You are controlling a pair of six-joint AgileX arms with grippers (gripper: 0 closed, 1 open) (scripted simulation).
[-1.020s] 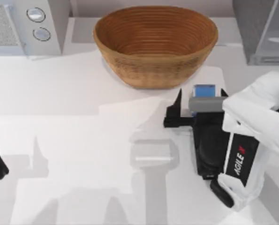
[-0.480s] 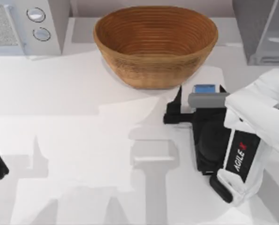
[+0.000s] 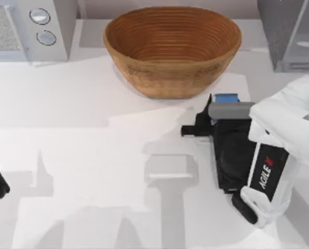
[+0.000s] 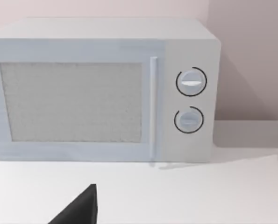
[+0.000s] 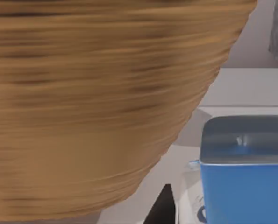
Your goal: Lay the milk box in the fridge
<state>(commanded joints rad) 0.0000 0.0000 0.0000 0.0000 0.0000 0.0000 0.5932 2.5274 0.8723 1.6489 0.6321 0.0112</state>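
Blue milk box [image 3: 226, 97] by wicker basket [image 3: 172, 49], right hand [image 3: 216, 122] (grip unclear) over it

White tabletop [image 3: 92, 114] carrying a wicker basket [image 3: 172, 49] at its far middle. Left of the basket stands a white microwave [image 3: 27, 28]; right of it, the grey fridge [image 3: 289, 33]. The milk box [image 3: 226, 98] stands just in front of the basket, toward its right.

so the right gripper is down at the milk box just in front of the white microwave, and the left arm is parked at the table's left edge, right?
Not quite. The right gripper is at the milk box just in front of the wicker basket, as the top view shows. The white microwave stands at the far left corner. The left arm is parked at the table's left edge.
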